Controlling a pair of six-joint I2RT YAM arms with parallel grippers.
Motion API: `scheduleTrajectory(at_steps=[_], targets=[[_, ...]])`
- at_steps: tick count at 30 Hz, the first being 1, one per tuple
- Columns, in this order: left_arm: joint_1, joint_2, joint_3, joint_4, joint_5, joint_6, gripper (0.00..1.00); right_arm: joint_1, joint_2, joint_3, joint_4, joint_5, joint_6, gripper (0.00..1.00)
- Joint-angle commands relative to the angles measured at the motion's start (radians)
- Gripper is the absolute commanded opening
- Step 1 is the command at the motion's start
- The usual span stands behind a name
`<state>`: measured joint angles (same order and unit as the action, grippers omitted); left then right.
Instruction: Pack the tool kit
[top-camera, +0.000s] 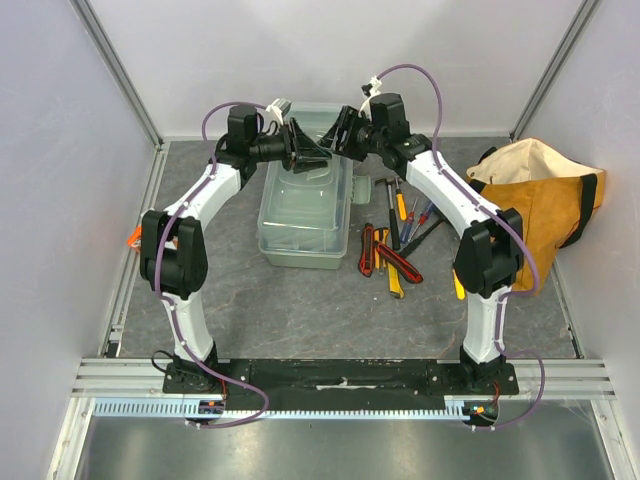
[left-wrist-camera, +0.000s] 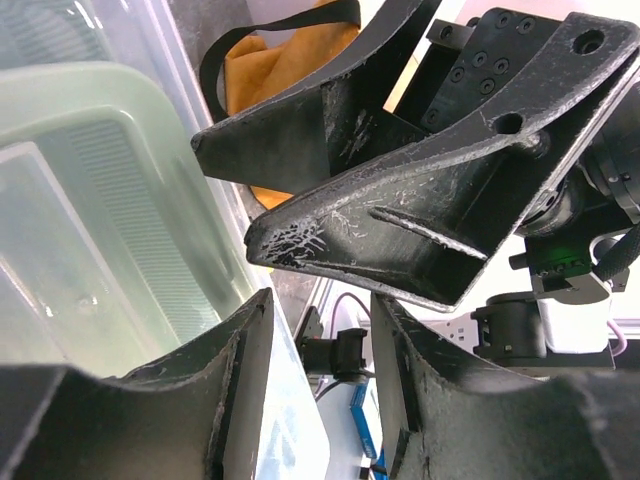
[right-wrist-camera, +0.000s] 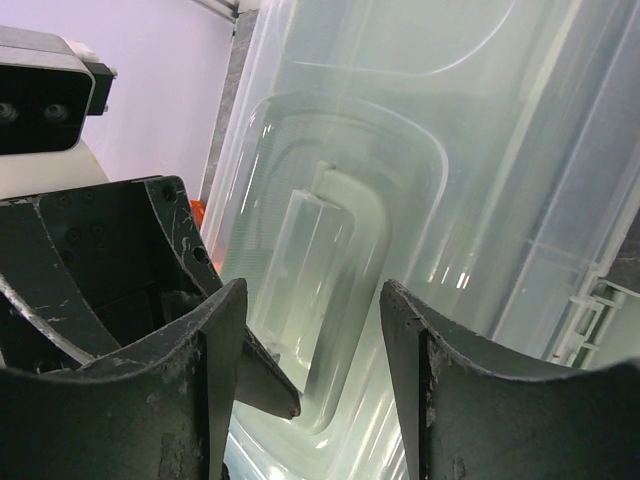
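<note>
One pale green toolbox (top-camera: 300, 225) is seen mid-table. Its translucent lid (right-wrist-camera: 480, 150) is shut, with a recessed handle (right-wrist-camera: 310, 250) moulded in; the contents cannot be told through the lid. Both grippers are held over the toolbox's 12 o'clock end, tips nearly touching. The left gripper (left-wrist-camera: 320, 330) is parted narrowly, with nothing held. The right gripper (right-wrist-camera: 312, 300) is parted wider, also with nothing held. Loose hand tools (top-camera: 395, 240) are piled at the toolbox's 3 o'clock. Two red-black knives (top-camera: 368, 250) are counted; the rest overlap and no count is given. One orange-tan bag (top-camera: 545, 205) is placed further out at 3 o'clock, mouth open, inside not visible. No writing can be read.
</note>
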<state>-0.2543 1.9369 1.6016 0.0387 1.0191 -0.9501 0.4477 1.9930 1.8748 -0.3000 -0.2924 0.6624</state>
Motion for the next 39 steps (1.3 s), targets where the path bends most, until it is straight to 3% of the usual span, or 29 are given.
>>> scheduleTrajectory(at_steps=[1,11,15,17,21,27,32,39], targets=[[0.006,-0.075,0.004,-0.072,-0.043,0.089,0.5,0.003,0.044,0.044,-0.019,-0.043,0.005,0.63],[0.02,-0.119,0.069,-0.171,-0.08,0.169,0.54,0.04,0.072,0.072,-0.04,-0.025,-0.015,0.58],[0.021,-0.133,0.118,-0.307,-0.169,0.269,0.55,0.055,0.078,0.069,-0.045,-0.01,-0.015,0.54],[0.018,-0.145,0.129,-0.373,-0.227,0.319,0.55,0.059,0.078,0.067,-0.05,0.007,-0.017,0.48],[0.012,-0.179,0.123,-0.47,-0.35,0.421,0.55,0.065,0.072,0.061,-0.051,0.055,-0.003,0.27],[-0.034,-0.237,0.093,-0.522,-0.496,0.565,0.56,0.072,0.072,0.116,-0.083,0.127,0.02,0.01],[-0.131,-0.263,0.081,-0.523,-0.643,0.708,0.58,0.085,0.064,0.147,-0.11,0.165,0.023,0.0],[-0.172,-0.271,0.055,-0.507,-0.795,0.722,0.59,0.1,0.056,0.142,-0.11,0.167,0.052,0.0]])
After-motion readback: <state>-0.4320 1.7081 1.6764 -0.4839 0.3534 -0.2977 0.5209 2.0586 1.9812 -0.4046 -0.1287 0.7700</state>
